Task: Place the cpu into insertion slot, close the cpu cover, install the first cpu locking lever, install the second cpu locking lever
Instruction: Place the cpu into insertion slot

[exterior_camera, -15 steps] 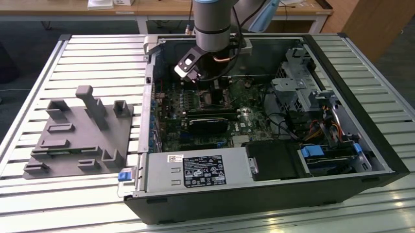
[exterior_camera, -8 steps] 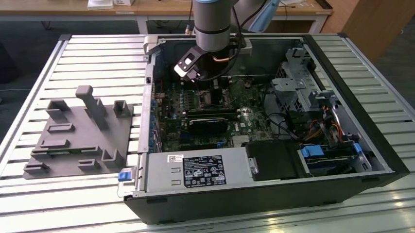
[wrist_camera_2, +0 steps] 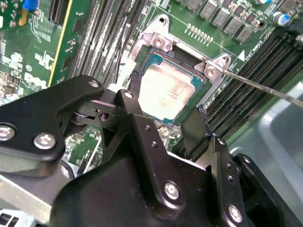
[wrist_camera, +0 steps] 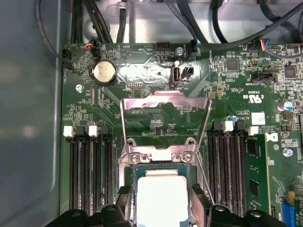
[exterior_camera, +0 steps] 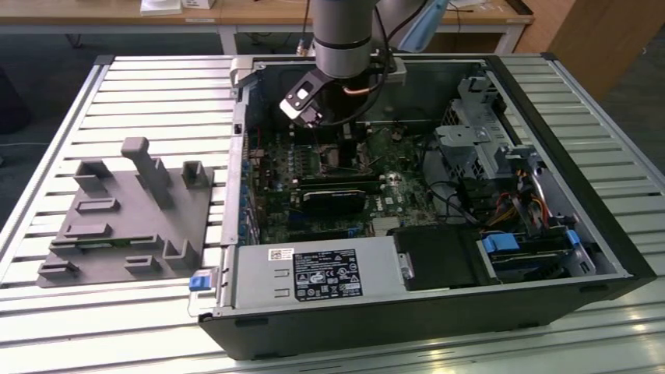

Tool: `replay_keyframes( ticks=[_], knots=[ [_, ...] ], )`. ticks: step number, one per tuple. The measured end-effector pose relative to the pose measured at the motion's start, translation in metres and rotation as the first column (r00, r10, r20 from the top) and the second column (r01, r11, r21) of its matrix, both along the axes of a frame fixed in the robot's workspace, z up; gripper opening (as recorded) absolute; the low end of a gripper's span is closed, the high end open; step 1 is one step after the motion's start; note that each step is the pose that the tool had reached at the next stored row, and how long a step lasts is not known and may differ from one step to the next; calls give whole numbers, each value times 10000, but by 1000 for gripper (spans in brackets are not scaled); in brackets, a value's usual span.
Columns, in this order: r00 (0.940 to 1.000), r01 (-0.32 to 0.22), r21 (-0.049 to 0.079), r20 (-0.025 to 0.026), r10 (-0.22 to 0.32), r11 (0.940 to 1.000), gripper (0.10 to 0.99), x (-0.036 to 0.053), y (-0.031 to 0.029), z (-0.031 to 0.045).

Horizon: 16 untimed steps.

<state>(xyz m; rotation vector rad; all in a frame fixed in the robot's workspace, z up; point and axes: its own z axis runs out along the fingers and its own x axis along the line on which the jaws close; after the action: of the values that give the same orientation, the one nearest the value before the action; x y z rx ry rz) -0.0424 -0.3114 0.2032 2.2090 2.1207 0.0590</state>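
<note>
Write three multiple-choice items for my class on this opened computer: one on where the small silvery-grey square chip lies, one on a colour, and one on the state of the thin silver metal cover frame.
1. Where is the small flat silvery-grey square cpu?
A. Seated in the square black insertion slot
B. Lifted clear above it
C. Tilted on edge beside it

2. What colour is the circuit board around the slot?
A. Red
B. Green
C. Blue

3. How does the thin silver metal cpu cover with the square window stand?
A. Shut flat over the cpu
B. Swung up, open
C. Taken off

Answers:
1. A: in both wrist views the chip lies level inside the slot's rim.
2. B: the board is green.
3. B: in the first wrist view the frame stands raised behind the bare chip.
</note>
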Motion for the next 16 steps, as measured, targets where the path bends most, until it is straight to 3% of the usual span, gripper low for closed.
replay_keyframes(
  ticks=[3,4,5,7,8,11,13,15,16],
  knots=[
    [9999,-1,15,-109,1,10000,600,28,-6,21],
    [9999,-2,34,-124,2,10000,537,31,-10,29],
    [9999,-2,39,-130,2,10000,537,31,-14,36],
    [9999,-1,41,-134,2,10000,420,31,-24,41],
    [9999,-2,42,-135,2,10000,420,31,-30,44],
    [9999,-2,80,-136,3,10000,243,31,-44,47],
    [9999,-2,91,-138,3,10000,243,31,-50,50],
    [9999,-1,96,-141,3,10000,129,31,-52,53],
    [9999,-1,97,-141,3,10000,129,31,-52,53]
  ],
)
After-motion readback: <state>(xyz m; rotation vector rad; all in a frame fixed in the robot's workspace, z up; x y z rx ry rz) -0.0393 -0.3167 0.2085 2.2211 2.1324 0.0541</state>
